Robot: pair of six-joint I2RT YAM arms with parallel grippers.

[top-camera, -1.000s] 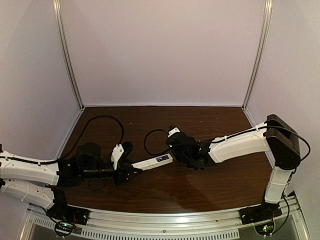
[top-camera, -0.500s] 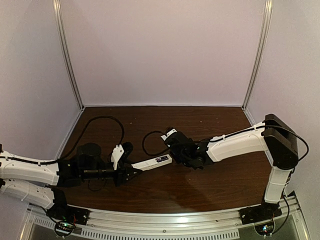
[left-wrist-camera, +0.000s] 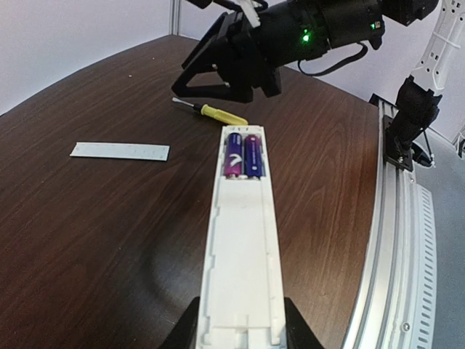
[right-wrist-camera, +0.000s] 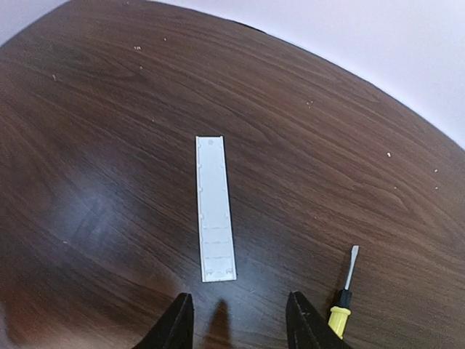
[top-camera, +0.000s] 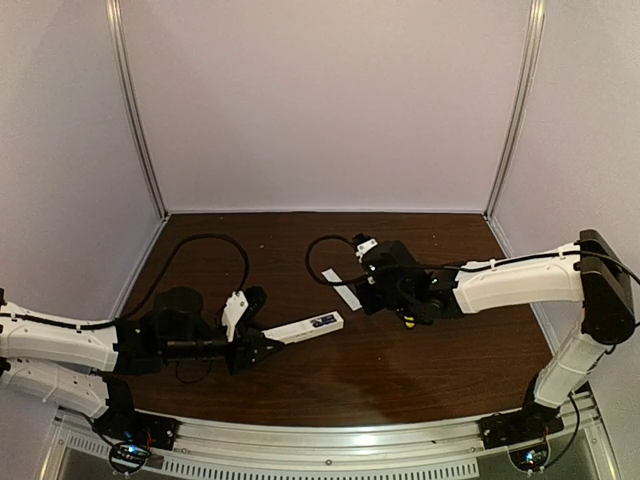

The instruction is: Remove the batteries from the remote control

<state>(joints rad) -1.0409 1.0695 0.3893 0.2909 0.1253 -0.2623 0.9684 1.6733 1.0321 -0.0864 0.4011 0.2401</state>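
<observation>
White arm shells (top-camera: 520, 283), black joints (top-camera: 178, 305), black right gripper (right-wrist-camera: 240, 323), looping black cables (top-camera: 215, 240), green wrist light (left-wrist-camera: 306, 35)

The slim white rectangular plastic remote control (top-camera: 303, 327) lies recess-up just at eight o'clock from table centre, pointing toward two o'clock. Two purple-blue cylindrical batteries (left-wrist-camera: 241, 154) sit side by side at its two-o'clock end.

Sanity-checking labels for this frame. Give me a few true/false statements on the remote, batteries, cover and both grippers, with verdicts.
1. Both batteries sit in the recess of the remote control. True.
2. The cover strip is fitted on the remote control. False: it lies flat on the table, apart from the remote control.
3. The right gripper holds the screwdriver. False: it is open and empty; the screwdriver lies on the table.
4. The left gripper clamps the remote control's near end. True.
</observation>
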